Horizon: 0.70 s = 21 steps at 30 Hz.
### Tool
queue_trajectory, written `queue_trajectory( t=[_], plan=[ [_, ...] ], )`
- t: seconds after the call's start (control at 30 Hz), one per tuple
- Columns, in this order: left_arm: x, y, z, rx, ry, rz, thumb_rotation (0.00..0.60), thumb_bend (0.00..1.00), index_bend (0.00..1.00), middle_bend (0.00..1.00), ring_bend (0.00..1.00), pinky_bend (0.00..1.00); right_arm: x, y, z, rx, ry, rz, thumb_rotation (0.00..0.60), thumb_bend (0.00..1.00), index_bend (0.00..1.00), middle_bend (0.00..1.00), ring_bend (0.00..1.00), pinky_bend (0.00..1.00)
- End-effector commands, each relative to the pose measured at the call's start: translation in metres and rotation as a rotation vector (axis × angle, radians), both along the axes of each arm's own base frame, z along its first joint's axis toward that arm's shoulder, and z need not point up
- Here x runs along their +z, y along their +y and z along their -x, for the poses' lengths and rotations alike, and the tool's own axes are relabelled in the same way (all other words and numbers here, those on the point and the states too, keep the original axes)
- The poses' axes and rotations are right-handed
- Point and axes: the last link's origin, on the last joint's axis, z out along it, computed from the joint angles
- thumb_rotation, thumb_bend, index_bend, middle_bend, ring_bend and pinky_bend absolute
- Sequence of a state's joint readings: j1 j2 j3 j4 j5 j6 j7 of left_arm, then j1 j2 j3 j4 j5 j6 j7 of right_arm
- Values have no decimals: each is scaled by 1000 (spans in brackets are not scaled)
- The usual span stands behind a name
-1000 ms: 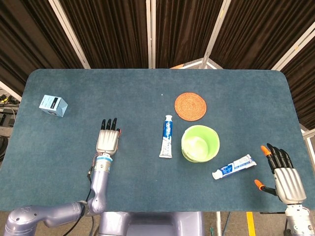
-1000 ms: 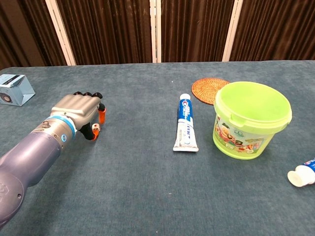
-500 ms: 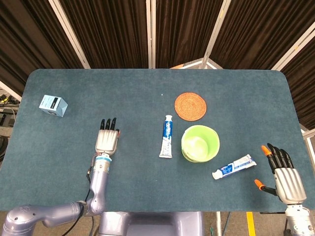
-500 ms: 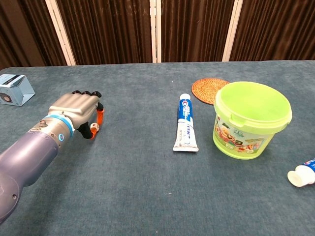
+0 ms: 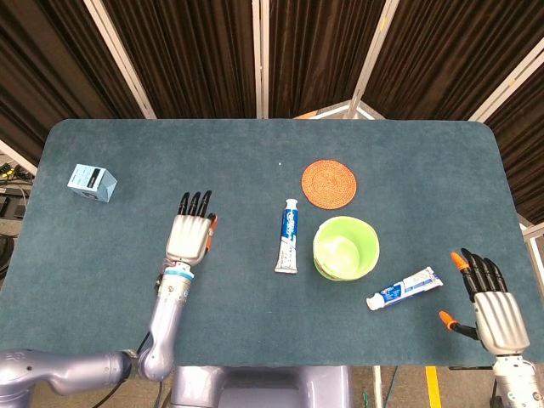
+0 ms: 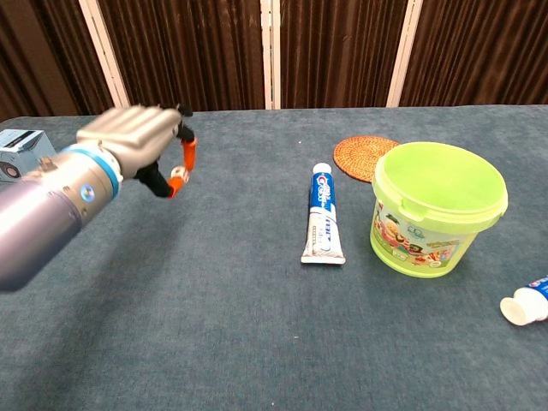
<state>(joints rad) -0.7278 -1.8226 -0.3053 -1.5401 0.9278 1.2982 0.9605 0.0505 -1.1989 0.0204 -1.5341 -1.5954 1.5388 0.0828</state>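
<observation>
From the head view, your left hand (image 5: 189, 235) hangs over bare counter (image 5: 102, 280) with its fingers (image 5: 195, 202) stretched out and apart, holding a small white die. The thing nearest to it is the long toothpaste tube (image 5: 288, 235), which lies flat to its right, cap pointing away from you, just beside the green bucket (image 5: 345, 247); there is a clear strip of cloth between your hand and the tube. Your right hand (image 5: 490, 299) sits at the counter's near right corner, palm down, fingers spread and empty. The second toothpaste tube (image 5: 404, 288) lies slanted between that hand and the bucket, cap toward you, near your hand but not touching it. A woven coaster (image 5: 329, 184) rests behind the bucket, and a small blue box (image 5: 92, 182) stands well apart at the far left.

From the chest view, your left hand (image 6: 137, 141) is plainly raised off the counter (image 6: 240, 342), somewhat blurred, with the fingers (image 6: 187, 154) curved loosely and the small white die between them. Judging by that height, it is free to travel rather than set for a grasp. The long toothpaste tube (image 6: 322, 214) lies flat with its crimped end toward you, so a grip across its body looks the likeliest way to take it. The green bucket (image 6: 435, 207) stands upright and open, the woven coaster (image 6: 363, 157) partly hidden behind it. Only the capped end of the second toothpaste tube (image 6: 527, 303) shows at the right edge, and the small blue box (image 6: 19, 151) sits at the left edge behind your arm. Your right hand does not appear in this view
</observation>
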Motion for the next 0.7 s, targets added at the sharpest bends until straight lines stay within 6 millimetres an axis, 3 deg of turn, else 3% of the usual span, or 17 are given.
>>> queue_trajectory(
  t=[0.03,0.1,0.23,0.3,0.53,0.7],
  plan=[
    [28,-3,-17,-63,2,-40,600,473,471,0,0,0,0,1,-1,1,1,-1,600,77,0,0,0,0],
    [34,-6,-20,-75,11,-43,600,464,402,0,0,0,-1,1,-1,2,3,-2,600,76,0,0,0,0],
    [43,-11,-20,-78,13,-45,600,449,151,0,0,0,-1,2,-2,7,6,3,600,77,0,0,0,0],
    [46,-13,-16,-76,16,-49,600,448,103,0,0,0,-1,3,-2,8,7,4,600,77,0,0,0,0],
    [60,-30,15,-67,11,-71,600,448,110,0,0,0,-1,3,-2,9,12,5,600,76,0,0,0,0],
    [75,-52,50,-40,-15,-91,600,448,112,0,0,0,-4,2,-1,0,23,0,600,76,0,0,0,0]
  ],
)
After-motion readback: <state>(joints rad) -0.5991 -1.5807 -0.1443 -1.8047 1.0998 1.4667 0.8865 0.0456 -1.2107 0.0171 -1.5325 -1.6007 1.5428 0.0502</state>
